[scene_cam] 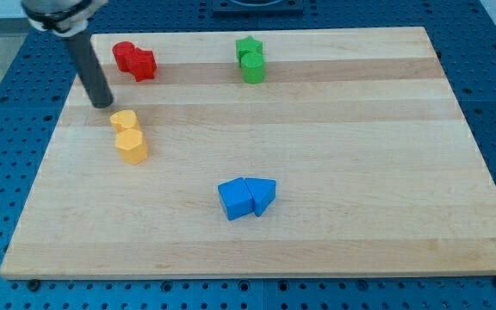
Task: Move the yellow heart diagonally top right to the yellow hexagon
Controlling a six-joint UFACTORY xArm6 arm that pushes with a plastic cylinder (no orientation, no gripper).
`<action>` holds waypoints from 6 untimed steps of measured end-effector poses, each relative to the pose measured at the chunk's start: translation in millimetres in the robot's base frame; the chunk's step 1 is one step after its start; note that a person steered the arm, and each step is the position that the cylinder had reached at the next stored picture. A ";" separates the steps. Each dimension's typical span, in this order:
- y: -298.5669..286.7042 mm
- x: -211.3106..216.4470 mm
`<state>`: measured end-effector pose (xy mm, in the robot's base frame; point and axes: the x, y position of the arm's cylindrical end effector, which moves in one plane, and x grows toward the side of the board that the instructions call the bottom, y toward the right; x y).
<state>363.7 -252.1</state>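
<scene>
The yellow heart lies at the board's left, touching the yellow hexagon just below it. My tip stands on the board a little up and to the left of the heart, with a small gap between them. The dark rod rises from there toward the view's top left.
Two red blocks sit together at the top left, just right of the rod. Two green blocks are stacked close at the top middle. A blue cube and a blue triangle touch at the bottom middle. The wooden board rests on a blue perforated table.
</scene>
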 end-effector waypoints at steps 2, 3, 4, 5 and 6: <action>-2.4 55.3; 5.3 53.7; 44.5 44.0; 99.7 11.6; 146.5 -23.6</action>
